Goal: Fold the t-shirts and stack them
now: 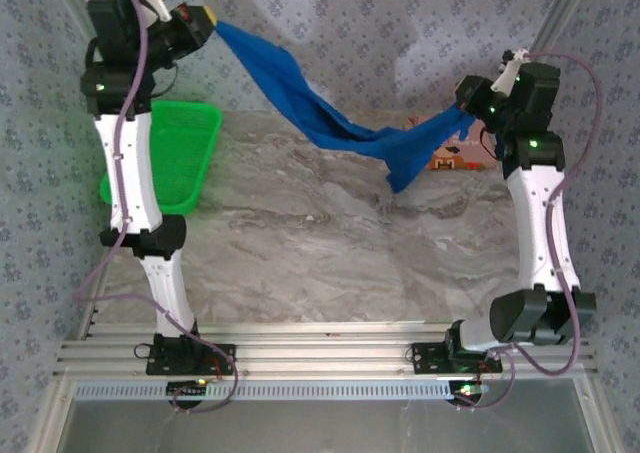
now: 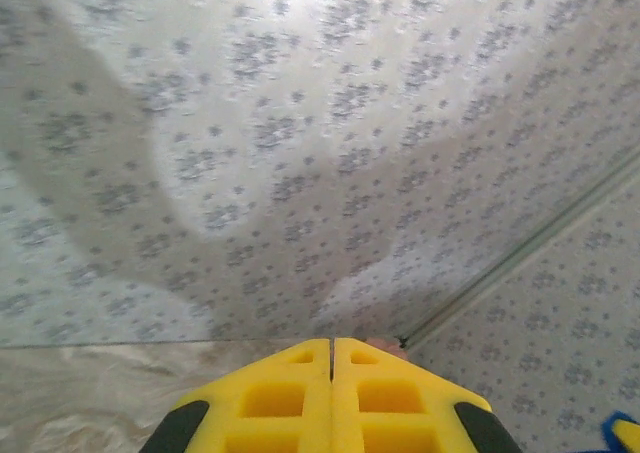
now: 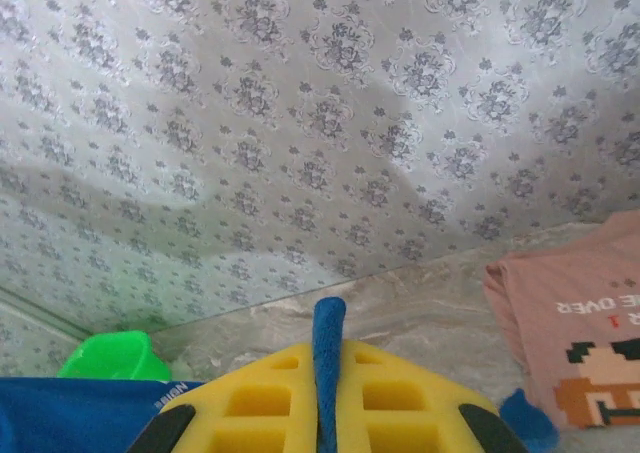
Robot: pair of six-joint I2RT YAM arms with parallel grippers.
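Top external: blue shirt [image 1: 300,103] hangs stretched left-to-right above counter [image 1: 300,263], left pincer [image 1: 212,23] pinching its high end, right pincer [image 1: 466,103] its lower end; pink shirt [image 1: 430,130] lies on counter beside right pincer.

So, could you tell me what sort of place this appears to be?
Probably a robot test booth, not a home: wallpaper panels close in a marble-look table, two arms are bolted to a metal rail, and the left gripper and right gripper hold a blue t-shirt between them.
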